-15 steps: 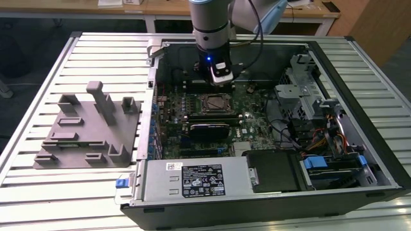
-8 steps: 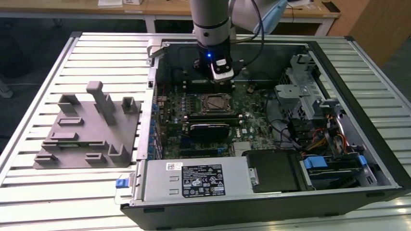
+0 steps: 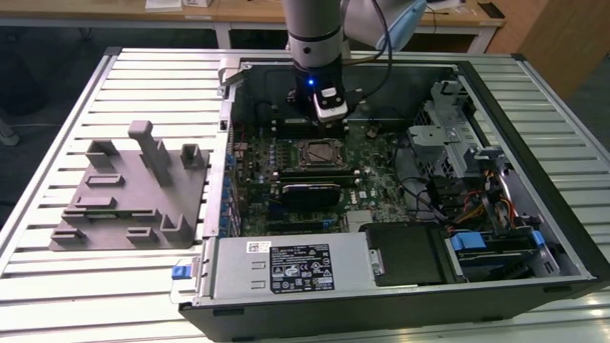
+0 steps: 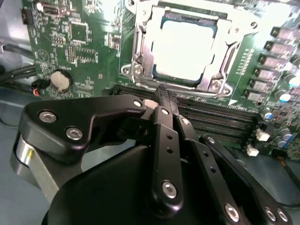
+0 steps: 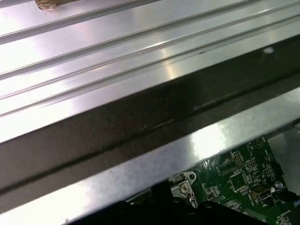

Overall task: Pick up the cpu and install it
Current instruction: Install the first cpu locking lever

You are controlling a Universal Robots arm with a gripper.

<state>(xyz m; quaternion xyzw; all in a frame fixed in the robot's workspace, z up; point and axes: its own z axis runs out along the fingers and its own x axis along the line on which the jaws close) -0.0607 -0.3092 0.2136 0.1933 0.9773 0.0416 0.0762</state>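
My gripper [image 4: 161, 96] — fingers pressed together, holding nothing — hangs beside the socket [image 4: 185, 44]; the cpu [image 4: 183, 49] sits flat inside its metal frame, seemingly seated, so I judge the placement done.

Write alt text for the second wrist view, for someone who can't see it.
A pale silver cpu sits in the metal-framed socket of a green motherboard. In the foreground the black pincer has its fingers together, holding nothing, with its tips over the memory slots beside the socket.
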